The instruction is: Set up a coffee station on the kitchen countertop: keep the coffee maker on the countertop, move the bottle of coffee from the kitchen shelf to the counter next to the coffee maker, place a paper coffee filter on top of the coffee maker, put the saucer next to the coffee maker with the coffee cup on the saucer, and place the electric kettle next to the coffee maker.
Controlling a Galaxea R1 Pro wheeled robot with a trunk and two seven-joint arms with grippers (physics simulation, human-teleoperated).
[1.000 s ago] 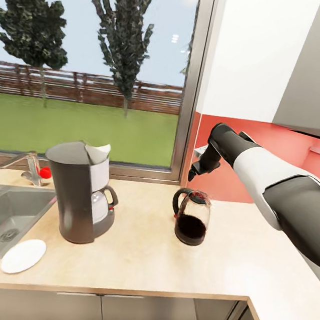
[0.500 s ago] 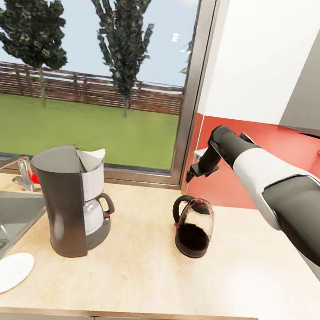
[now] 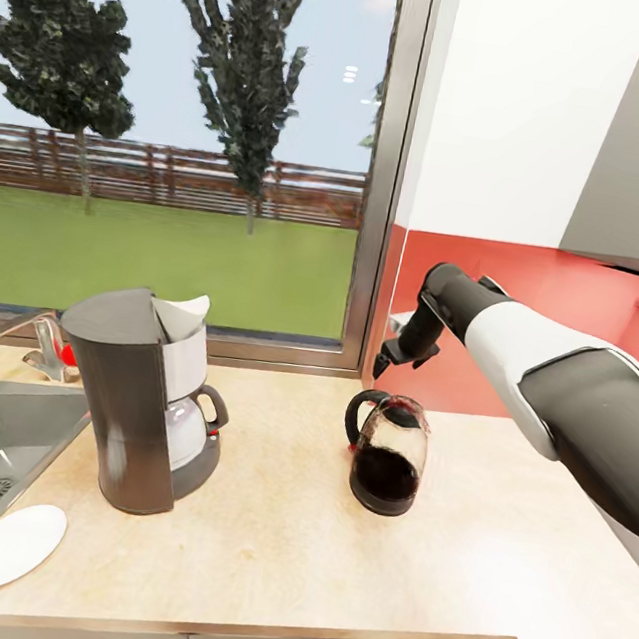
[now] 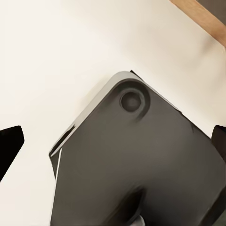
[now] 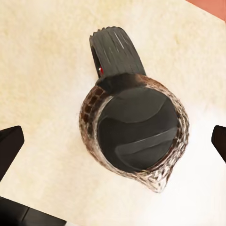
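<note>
Hovering my right gripper [image 3: 385,360], fingers spread and empty, above the electric kettle [image 3: 386,452] at centre frame, since it stands right of the coffee maker [image 3: 143,399]; left gripper's state unclear.

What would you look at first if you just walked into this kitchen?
Probably the robot's big white and grey right arm, reaching over the kitchen countertop with its right gripper open just above the electric kettle. Next, the tall dark coffee maker beside the sink, a white paper coffee filter on top. A white saucer lies near the counter's front edge.
</note>
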